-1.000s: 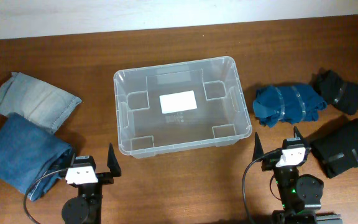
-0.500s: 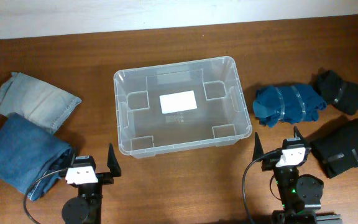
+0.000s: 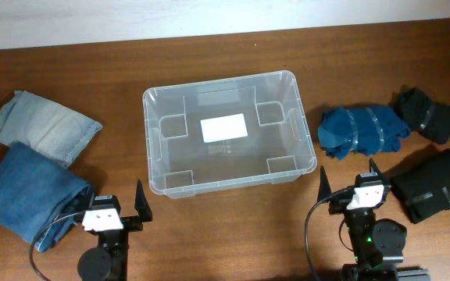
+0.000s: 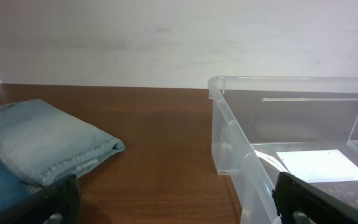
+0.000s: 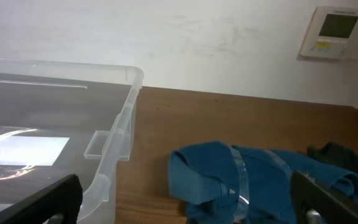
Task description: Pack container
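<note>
Your left gripper (image 3: 116, 197) sat at the table's (image 3: 209, 234) near edge with its 2 fingers spread wide and nothing between them. Your right gripper (image 3: 348, 181) sat the same way, open and empty.

The container (image 3: 148, 140) stood upright in the middle of the table, between the 2 grippers and a little beyond them, touching neither. A white label (image 3: 223, 127) lay on its bottom, and no writing on it could be read.

To your left, light jeans (image 3: 45, 125) lay folded beside darker blue jeans (image 3: 26, 191), which reached close to the left gripper. To your right lay a blue garment (image 3: 362, 131) wrapped in clear bands, near the container's right wall. There were 2 black bundles, 1 beyond it (image 3: 426, 115) and 1 nearer you (image 3: 436, 183).

A white wall panel (image 5: 339, 31) with a greenish screen showed in the right wrist view, its print too small to read.
</note>
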### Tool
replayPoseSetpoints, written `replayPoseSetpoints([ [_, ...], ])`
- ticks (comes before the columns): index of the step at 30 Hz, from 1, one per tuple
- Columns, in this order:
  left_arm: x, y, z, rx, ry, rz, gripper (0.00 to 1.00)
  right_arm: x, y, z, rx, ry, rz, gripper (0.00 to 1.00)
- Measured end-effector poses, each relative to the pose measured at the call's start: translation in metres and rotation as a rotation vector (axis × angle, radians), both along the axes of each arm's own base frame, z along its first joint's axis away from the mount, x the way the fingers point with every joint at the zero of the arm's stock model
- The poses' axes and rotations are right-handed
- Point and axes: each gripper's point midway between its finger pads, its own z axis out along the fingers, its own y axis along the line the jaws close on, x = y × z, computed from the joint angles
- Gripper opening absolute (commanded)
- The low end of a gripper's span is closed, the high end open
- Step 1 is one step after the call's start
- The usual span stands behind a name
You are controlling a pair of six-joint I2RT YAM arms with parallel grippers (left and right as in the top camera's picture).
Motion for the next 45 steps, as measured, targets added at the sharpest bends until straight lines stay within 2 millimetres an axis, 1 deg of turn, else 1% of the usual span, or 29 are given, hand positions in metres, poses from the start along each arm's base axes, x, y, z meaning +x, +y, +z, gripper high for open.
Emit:
replayPoseSetpoints([
  [3,0.000,0.000,0.000,0.000,0.000,0.000,1.00,0.000,0.000,0.000,0.005,0.000,-0.001,0.99],
  [5,0.000,0.000,0.000,0.000,0.002,0.000,0.99,0.000,-0.003,-0.002,0.038,0.009,-0.018,0.98],
  [8,-0.001,-0.001,-0.001,0.000,0.010,-0.005,1.00,-0.002,-0.007,-0.003,0.082,0.033,-0.046,0.99],
  [10,-0.002,-0.001,0.002,0.000,0.018,-0.007,0.99,-0.005,-0.008,-0.003,0.099,0.067,-0.058,0.99],
  [13,-0.004,-0.001,0.019,0.000,0.016,-0.008,0.99,-0.012,-0.011,0.001,0.131,0.136,-0.085,0.99],
  [15,-0.005,-0.001,0.035,0.001,0.021,-0.007,0.99,-0.015,-0.012,0.013,0.147,0.166,-0.101,0.99],
  [16,-0.004,-0.001,0.047,0.001,0.033,-0.007,0.99,-0.016,-0.013,0.020,0.154,0.187,-0.107,0.99],
  [19,0.001,-0.001,0.064,0.004,0.072,-0.006,0.99,-0.016,-0.014,0.033,0.163,0.266,-0.119,0.99],
  [22,0.012,-0.002,0.072,0.012,0.177,-0.005,0.99,-0.009,-0.015,0.039,0.174,0.390,-0.134,0.98],
  [24,0.018,-0.002,0.073,0.015,0.241,-0.005,0.99,-0.005,-0.015,0.037,0.177,0.495,-0.143,0.99],
  [31,0.039,-0.008,0.060,0.024,0.482,-0.031,0.99,0.008,-0.017,0.022,0.177,0.880,-0.172,0.99],
  [34,0.046,-0.010,0.058,0.024,0.527,-0.037,0.99,0.015,-0.021,0.017,0.172,0.983,-0.181,0.99],
  [36,0.049,-0.010,0.059,0.024,0.535,-0.038,0.99,0.017,-0.030,0.016,0.188,1.012,-0.206,0.99],
  [38,0.050,-0.010,0.059,0.024,0.540,-0.038,0.99,0.014,-0.047,0.014,0.237,1.028,-0.261,0.99],
  [42,0.050,-0.009,0.058,0.024,0.544,-0.034,1.00,-0.012,-0.105,0.013,0.447,1.015,-0.455,0.98],
  [45,0.050,-0.005,0.058,0.020,0.542,-0.022,0.99,-0.044,-0.156,0.012,0.634,0.950,-0.643,0.98],
])
